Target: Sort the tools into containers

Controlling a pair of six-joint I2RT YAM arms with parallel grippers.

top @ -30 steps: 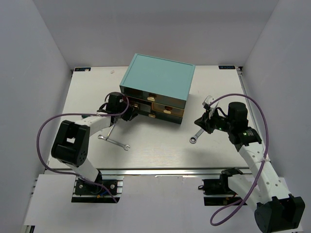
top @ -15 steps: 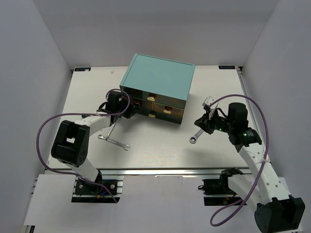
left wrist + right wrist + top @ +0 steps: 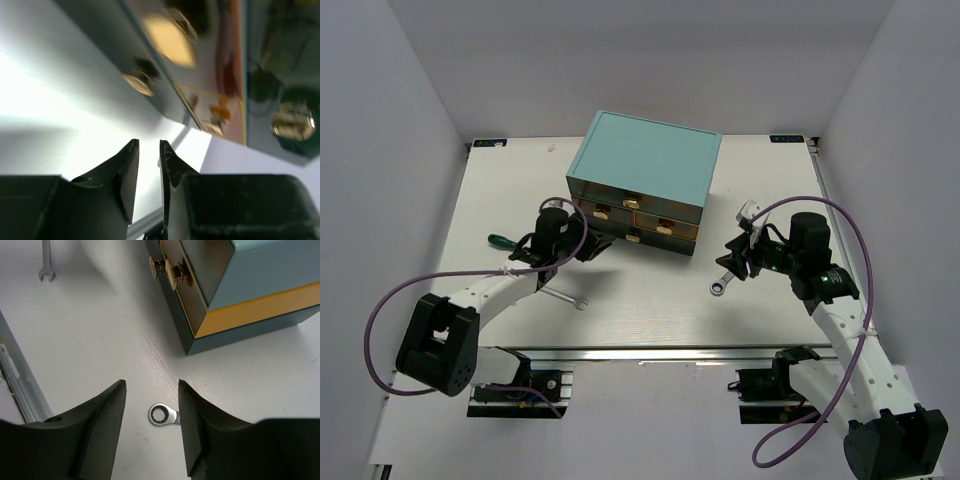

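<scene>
Right claw [image 3: 151, 386] spread wide above a silver ring-ended metal wrench [image 3: 161, 416]; left claw [image 3: 149, 150] slightly open, empty, facing a boxy teal drawer chest [image 3: 645, 160].

Boxy teal chest of drawers [image 3: 650, 165] far-centre on white table [image 3: 650, 315], silver ring-ended wrench [image 3: 723, 281] before its right corner, silver open-ended wrench [image 3: 570, 298] front-left, green-handled screwdriver [image 3: 499, 240] farther left.

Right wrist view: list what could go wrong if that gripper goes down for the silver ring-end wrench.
1. The silver ring-end wrench lies flat on the white table. The open right gripper may scrape the surface, or pinch only the ring end and let the wrench swing.
2. The teal chest of drawers stands close ahead, so a forward lift could clip its corner.
</scene>
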